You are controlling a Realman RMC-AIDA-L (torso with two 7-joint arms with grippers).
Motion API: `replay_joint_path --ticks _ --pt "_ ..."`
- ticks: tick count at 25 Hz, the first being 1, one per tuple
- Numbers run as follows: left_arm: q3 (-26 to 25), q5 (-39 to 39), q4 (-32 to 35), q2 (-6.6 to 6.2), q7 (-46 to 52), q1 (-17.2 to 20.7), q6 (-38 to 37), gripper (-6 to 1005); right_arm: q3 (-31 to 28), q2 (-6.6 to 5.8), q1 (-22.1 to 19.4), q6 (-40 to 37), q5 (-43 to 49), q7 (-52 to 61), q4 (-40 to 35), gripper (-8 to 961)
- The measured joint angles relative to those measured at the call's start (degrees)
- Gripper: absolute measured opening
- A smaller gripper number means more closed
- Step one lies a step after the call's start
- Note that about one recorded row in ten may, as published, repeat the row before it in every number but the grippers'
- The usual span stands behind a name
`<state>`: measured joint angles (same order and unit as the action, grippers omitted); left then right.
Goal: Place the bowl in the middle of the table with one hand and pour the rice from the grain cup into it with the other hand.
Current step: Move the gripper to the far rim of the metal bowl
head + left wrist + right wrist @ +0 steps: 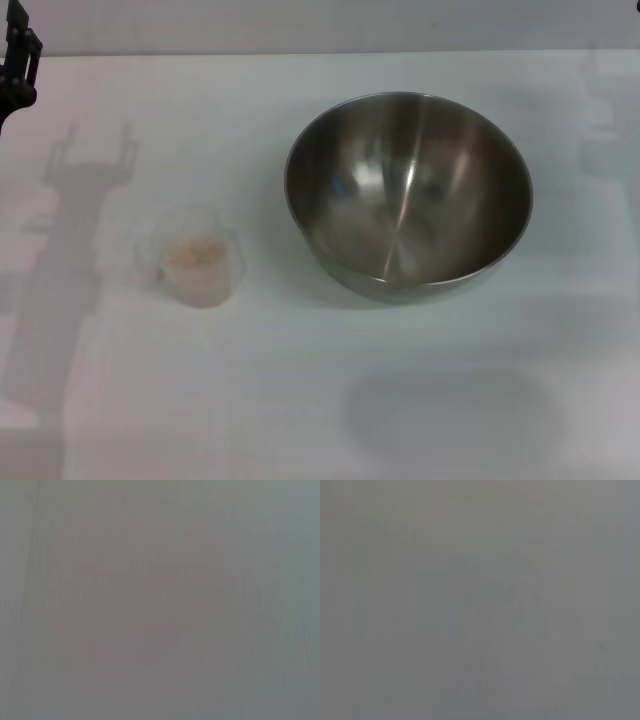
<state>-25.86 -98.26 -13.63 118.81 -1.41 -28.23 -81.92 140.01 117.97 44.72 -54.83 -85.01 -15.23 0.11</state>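
Steel bowl (408,195) sat upright at your three o'clock from the grain cup (197,256); left gripper (18,62) state: open.

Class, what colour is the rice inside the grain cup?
Pale off-white with a faint pinkish-tan tint. The rice shows best in the head view, through the clear grain cup.

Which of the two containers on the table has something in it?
The small clear plastic cup, to the left of the bowl, holds a little heap of pale rice. The big shiny steel bowl is bare inside.
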Motion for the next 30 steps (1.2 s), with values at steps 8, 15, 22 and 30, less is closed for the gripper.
replay_joint_path --ticks 8,15,22,30 --pt "-0.1 0.0 0.2 -0.08 0.0 0.0 0.4 690 -22.1 0.80 -1.6 0.5 0.0 -37.5 -13.9 714" --pt "-0.2 0.0 0.3 -0.08 0.0 0.0 0.6 690 -43.6 1.48 -11.0 14.9 -0.8 -63.2 -38.5 713" --pt "-0.2 0.0 0.4 -0.08 0.0 -0.1 0.8 690 -50.5 1.34 -14.5 34.2 -4.0 -67.3 -45.8 714" --pt "-0.3 0.0 0.4 -0.08 0.1 -0.1 1.7 689 -61.5 1.08 -15.9 57.4 -2.8 -67.5 -49.9 713"
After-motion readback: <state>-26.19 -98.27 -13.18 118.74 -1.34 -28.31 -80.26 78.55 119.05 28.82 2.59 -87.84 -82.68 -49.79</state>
